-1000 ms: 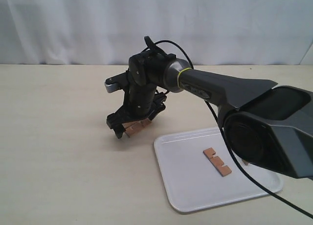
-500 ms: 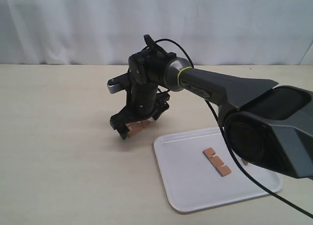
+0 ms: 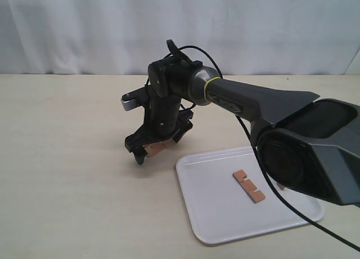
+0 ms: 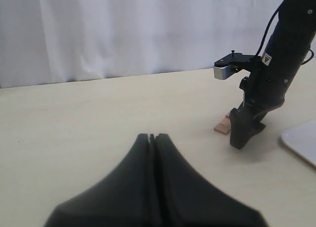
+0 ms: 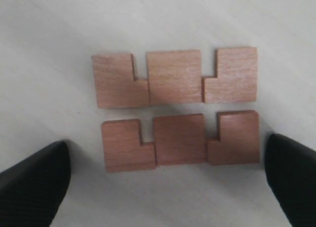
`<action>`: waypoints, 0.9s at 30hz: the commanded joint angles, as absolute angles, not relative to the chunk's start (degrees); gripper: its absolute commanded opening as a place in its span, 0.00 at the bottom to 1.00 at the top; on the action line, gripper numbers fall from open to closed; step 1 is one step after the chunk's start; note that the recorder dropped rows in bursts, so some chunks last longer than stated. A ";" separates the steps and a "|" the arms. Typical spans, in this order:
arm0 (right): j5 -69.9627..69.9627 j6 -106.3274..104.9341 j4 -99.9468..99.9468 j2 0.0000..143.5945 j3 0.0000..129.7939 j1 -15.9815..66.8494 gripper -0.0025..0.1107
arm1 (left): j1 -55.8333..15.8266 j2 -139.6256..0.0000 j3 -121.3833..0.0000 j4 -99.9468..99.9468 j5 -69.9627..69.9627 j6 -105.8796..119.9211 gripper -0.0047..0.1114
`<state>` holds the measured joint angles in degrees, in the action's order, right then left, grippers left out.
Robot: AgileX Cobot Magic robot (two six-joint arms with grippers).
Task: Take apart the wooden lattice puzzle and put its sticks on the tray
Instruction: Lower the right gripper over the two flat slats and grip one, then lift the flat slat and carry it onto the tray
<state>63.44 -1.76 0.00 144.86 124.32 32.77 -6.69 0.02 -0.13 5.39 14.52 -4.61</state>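
The right hand had stayed low, wide open and empty, straddling two sticks lying side by side on the counter. Two sticks already lay on the tray, so a pickup looked due next.

Cream table; white tray on it; nearby two sticks, side by side.

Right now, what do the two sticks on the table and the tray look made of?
Sticks: apparently wood. Light reddish-brown, matte, with faint grain along their length; unvarnished as far as it shows.
Tray: probably plastic. Smooth white with a slight sheen, moulded rounded corners and a raised rim.
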 commanded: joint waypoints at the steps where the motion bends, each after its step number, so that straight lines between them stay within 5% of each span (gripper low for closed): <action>1: 64.59 -2.75 0.85 145.76 123.97 32.80 0.98 | -6.75 0.00 0.00 5.35 13.85 -4.79 0.04; 9: 64.69 -2.75 0.85 145.76 123.97 32.80 0.96 | -6.75 0.00 0.00 5.35 13.85 -4.79 0.04; 17: 64.57 -2.51 0.52 145.76 123.97 32.80 0.54 | -6.75 0.00 0.00 5.35 13.85 -4.79 0.04; 27: 69.41 -2.40 -0.78 141.92 123.97 32.80 0.46 | -6.75 0.00 0.00 5.35 13.85 -4.79 0.04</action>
